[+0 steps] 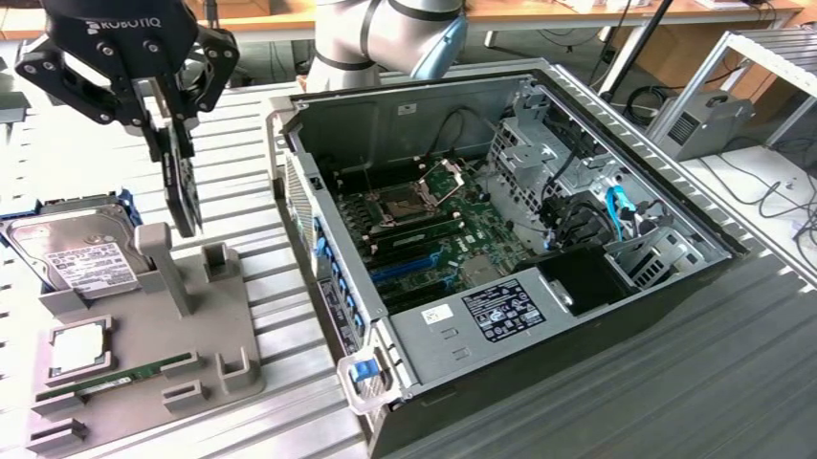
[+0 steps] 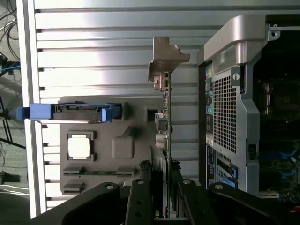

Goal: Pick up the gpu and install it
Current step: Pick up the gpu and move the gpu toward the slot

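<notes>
My gripper hangs above the grey parts holder at the exterior view's left, shut on the gpu. The card hangs upright and edge-on below the fingers, lifted clear of the holder and its post. In the wrist view the gpu runs as a thin green edge away from the gripper, with its silver bracket at the far end. The open computer case lies to the exterior view's right, its motherboard exposed.
On the holder lie a hard drive in a blue carrier, a CPU and a RAM stick. The case's rear wall stands close beside the card. A slatted metal table carries everything.
</notes>
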Robot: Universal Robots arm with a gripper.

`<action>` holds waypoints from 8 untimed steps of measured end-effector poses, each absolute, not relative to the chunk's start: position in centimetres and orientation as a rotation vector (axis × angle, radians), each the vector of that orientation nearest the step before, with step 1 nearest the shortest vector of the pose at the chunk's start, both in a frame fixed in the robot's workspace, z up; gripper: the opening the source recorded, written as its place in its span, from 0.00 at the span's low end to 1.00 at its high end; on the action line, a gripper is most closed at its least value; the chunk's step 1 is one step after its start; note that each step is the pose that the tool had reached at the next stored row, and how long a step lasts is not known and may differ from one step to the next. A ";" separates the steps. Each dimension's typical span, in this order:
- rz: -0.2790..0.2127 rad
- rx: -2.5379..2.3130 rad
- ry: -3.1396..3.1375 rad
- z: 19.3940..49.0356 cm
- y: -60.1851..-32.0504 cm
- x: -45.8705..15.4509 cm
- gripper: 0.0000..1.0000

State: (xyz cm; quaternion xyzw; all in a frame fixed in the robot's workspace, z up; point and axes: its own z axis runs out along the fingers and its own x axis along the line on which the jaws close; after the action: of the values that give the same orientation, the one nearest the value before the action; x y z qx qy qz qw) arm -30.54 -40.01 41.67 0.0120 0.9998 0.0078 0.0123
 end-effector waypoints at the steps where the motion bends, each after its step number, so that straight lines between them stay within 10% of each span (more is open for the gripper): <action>1: 0.024 0.037 3.117 41.7 -40.0 -30.5 0.26; 8: 0.024 0.037 3.117 42.2 -39.7 -30.5 0.26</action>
State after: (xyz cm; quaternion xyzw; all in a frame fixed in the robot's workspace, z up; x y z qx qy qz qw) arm -30.54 -39.72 42.24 0.0120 0.9998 0.0077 0.0122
